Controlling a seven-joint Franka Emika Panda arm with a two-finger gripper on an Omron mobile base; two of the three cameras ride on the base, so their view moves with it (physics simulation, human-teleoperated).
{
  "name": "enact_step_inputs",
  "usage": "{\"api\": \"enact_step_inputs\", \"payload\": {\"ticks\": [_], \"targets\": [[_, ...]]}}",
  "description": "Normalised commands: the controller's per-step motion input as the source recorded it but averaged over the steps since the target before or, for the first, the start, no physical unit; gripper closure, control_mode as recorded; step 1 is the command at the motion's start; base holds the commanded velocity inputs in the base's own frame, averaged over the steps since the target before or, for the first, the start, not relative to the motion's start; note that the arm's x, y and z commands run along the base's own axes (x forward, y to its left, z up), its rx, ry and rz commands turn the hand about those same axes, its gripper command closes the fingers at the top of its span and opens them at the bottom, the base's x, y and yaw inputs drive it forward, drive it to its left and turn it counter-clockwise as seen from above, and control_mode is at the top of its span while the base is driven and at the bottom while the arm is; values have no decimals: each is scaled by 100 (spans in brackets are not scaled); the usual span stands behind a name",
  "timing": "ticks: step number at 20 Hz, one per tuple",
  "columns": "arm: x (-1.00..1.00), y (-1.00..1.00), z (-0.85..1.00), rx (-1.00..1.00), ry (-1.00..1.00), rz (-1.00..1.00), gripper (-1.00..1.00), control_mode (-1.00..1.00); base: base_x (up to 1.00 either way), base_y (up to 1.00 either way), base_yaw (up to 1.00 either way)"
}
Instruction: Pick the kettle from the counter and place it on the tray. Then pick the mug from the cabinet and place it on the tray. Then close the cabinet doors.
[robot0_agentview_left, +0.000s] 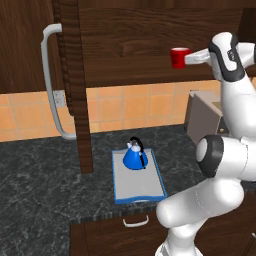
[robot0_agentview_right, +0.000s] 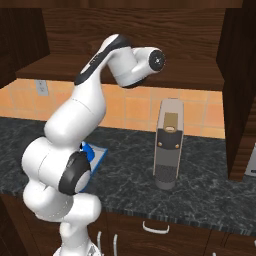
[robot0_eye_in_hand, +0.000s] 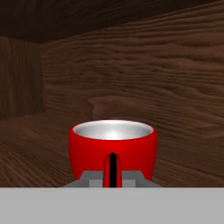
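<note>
Reaching up into the dark brown wood-grain wall cabinet (robot0_agentview_left: 145, 45), the pincer (robot0_agentview_left: 187, 59) meets the small glossy red mug with a pale inside (robot0_agentview_left: 179, 57), which sits upright directly ahead of it on the cabinet's floor. From the hand view the mug (robot0_eye_in_hand: 113, 148) turns its side handle straight toward the pincer (robot0_eye_in_hand: 113, 177), the handle lying between the two grey fingertips (robot0_eye_in_hand: 91, 178); whether they are pinching it or merely bracketing it cannot be told. Far below the pincer and to its left, the squat bright-blue kettle with a black arched handle (robot0_agentview_left: 135, 155) stands on the flat light-grey tray with a raised blue rim (robot0_agentview_left: 145, 189), on the dark marbled stone bench (robot0_agentview_left: 45, 175). Left of the pincer, one tall wood-grain cabinet door (robot0_agentview_left: 75, 85) hangs open, edge-on, its light-grey bar handle (robot0_agentview_left: 50, 80) facing left.
</note>
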Motion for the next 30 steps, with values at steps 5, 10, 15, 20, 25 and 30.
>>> {"api": "enact_step_inputs", "payload": {"ticks": [5,10,15,20,25,30], "targets": [[-49,13,-1,0,-2,0,100,-100,0,0,0],[-90,41,6,0,-10,5,100,-100,0,0,0],[-100,53,3,0,-7,7,100,-100,0,0,0],[-99,51,-1,0,-6,9,100,-100,0,0,0],[-88,42,-31,0,-2,14,100,-100,0,0,0],[-67,35,-60,-1,0,16,100,-100,0,0,0]]}}
